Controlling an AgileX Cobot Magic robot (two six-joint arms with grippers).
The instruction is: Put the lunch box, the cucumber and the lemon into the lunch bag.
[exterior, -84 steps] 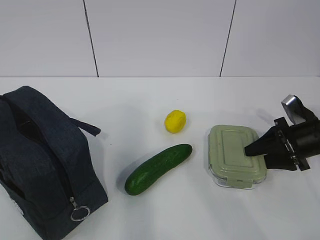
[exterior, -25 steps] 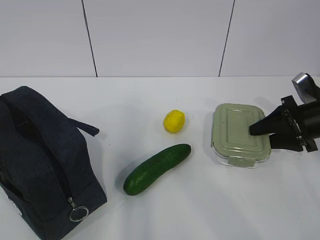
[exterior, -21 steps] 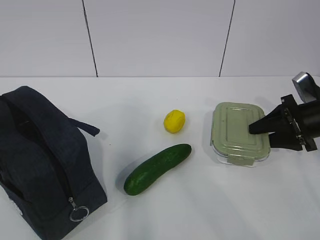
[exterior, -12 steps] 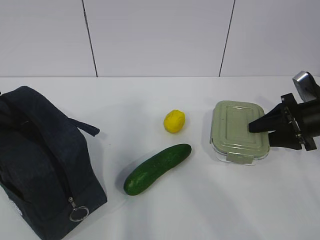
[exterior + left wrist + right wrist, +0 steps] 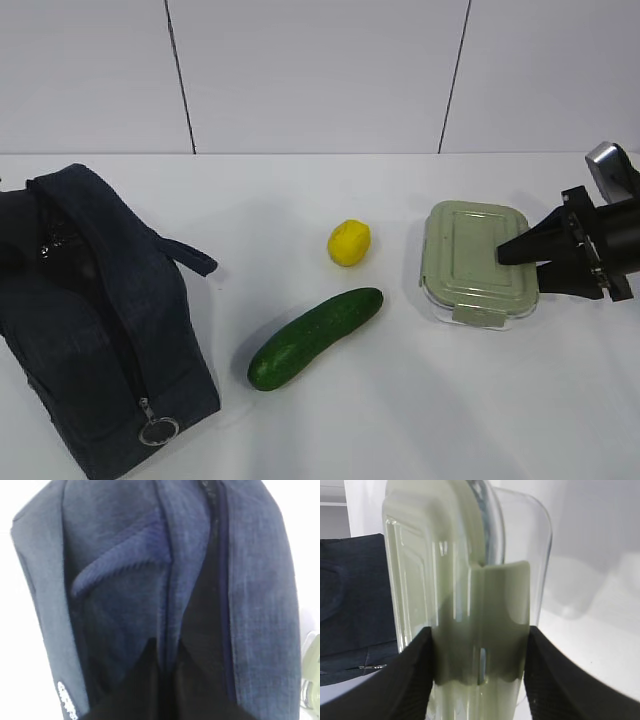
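Gripping the lunch box (image 5: 476, 260) by its end, the right hand (image 5: 522, 255) holds it raised off the white table (image 5: 400, 400) at the right.
Its two black fingers (image 5: 410, 680) close on the clear container across the sage-green lid's snap clip (image 5: 497, 620). The left hand (image 5: 162, 680) is pinched nearly shut on a fold of dark navy fabric at the top of the lunch bag (image 5: 90, 320), which sits at the left with its metal ring pull (image 5: 158, 432) hanging at the near end. The lemon (image 5: 349, 242) and the cucumber (image 5: 314, 337) lie on the table between bag and box, lemon farther back, cucumber nearer and slanted.
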